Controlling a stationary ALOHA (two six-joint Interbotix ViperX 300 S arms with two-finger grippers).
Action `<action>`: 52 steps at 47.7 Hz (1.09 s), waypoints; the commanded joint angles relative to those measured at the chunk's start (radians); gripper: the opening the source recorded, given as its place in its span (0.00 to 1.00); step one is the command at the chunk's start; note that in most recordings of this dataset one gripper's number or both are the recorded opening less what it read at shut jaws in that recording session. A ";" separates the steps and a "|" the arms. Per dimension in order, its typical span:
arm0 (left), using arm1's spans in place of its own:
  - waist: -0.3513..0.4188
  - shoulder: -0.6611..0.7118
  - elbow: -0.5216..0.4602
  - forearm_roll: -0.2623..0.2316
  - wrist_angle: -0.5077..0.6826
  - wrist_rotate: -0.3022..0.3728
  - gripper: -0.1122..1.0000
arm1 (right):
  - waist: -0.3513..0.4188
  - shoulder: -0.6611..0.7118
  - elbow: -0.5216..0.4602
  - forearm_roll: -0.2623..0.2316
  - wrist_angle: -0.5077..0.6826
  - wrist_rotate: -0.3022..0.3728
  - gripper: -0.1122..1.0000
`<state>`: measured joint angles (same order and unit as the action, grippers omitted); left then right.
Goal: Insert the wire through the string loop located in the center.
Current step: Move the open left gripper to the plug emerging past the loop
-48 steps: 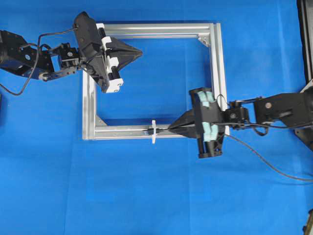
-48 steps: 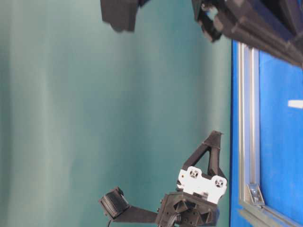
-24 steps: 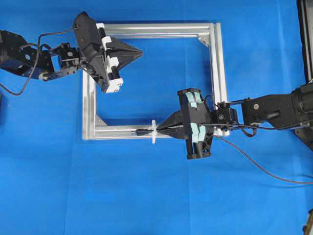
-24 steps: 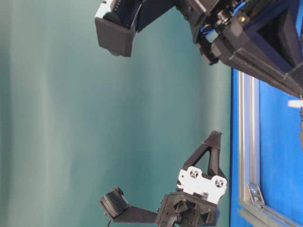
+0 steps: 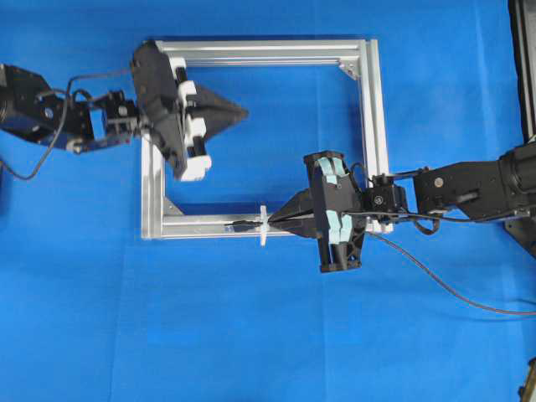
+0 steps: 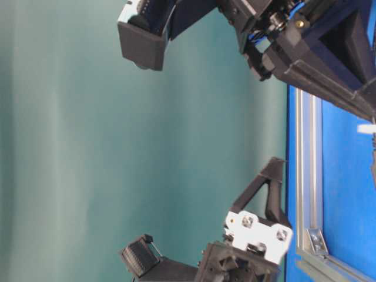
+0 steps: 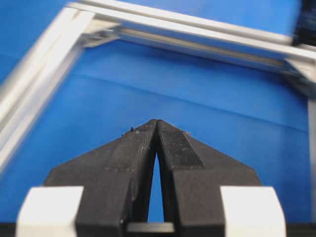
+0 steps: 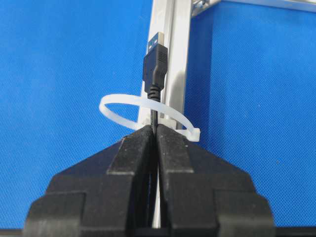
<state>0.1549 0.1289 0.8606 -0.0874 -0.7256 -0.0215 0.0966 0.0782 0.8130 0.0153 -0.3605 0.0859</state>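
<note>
step: threading, plug already past the loop | thin black wire with small black metal-tipped plug is pinched in the closed right tool, plug lying over the silver aluminium frame bar beyond the white string loop | left tool is closed, empty, over the blue worktop | next: plug is judged to need taking on the far side and drawing through

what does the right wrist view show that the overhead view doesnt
Only the right wrist view shows the wire's plug with its metal tip already past the string loop, the wire running through the loop's opening, and the right gripper clamped on the wire just behind it. Only the overhead view shows the whole aluminium frame, the shut, empty left gripper inside it, and the wire trailing off right. Both show loop, wire, right gripper and blue table.
</note>
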 commanded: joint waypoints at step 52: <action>-0.253 -0.041 0.012 0.003 0.032 -0.071 0.21 | 0.002 -0.009 -0.012 0.002 -0.009 0.000 0.08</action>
<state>-0.0951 0.1181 0.8820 -0.0874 -0.6888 -0.0951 0.0966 0.0798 0.8130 0.0153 -0.3620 0.0844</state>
